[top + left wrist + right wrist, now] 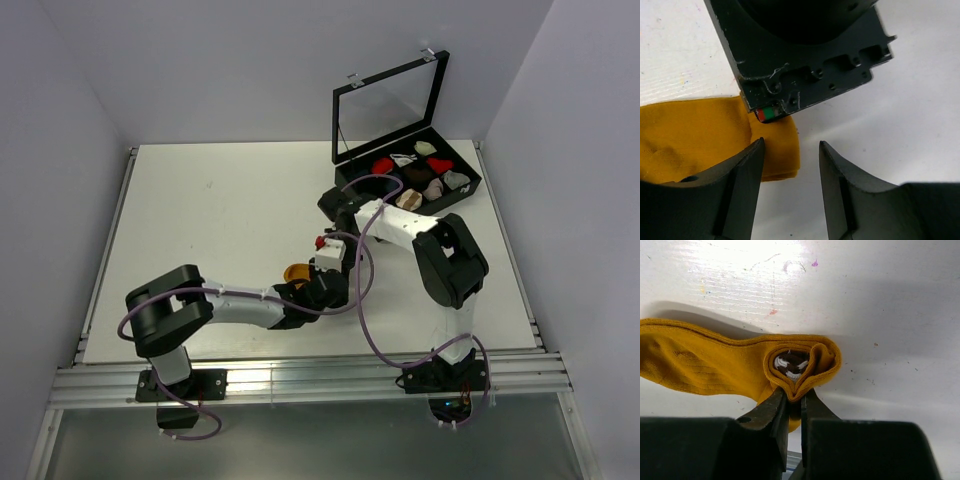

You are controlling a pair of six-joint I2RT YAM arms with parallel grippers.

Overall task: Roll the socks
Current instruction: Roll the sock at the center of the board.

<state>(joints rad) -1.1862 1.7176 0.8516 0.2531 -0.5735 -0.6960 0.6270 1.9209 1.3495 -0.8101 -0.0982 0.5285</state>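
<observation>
A mustard-orange sock (700,365) lies on the white table, one end curled into a loose roll (825,357) around dark, white-striped fabric (790,364). My right gripper (796,392) is shut on the roll's lower fold, with fabric pinched between its jaws. In the left wrist view the sock's (700,135) rolled end reaches just past the left fingertip (757,150). My left gripper (791,145) is open with part of the sock and bare table between its fingers, right below the right gripper's dark body (805,65). From above, the sock (295,271) peeks out to the left (310,287) of the grippers.
An open black case (390,105) stands at the back right, its tray holding several small sock bundles (425,175). Purple cables (365,300) loop around both arms. The table's near edge is an aluminium rail (300,375).
</observation>
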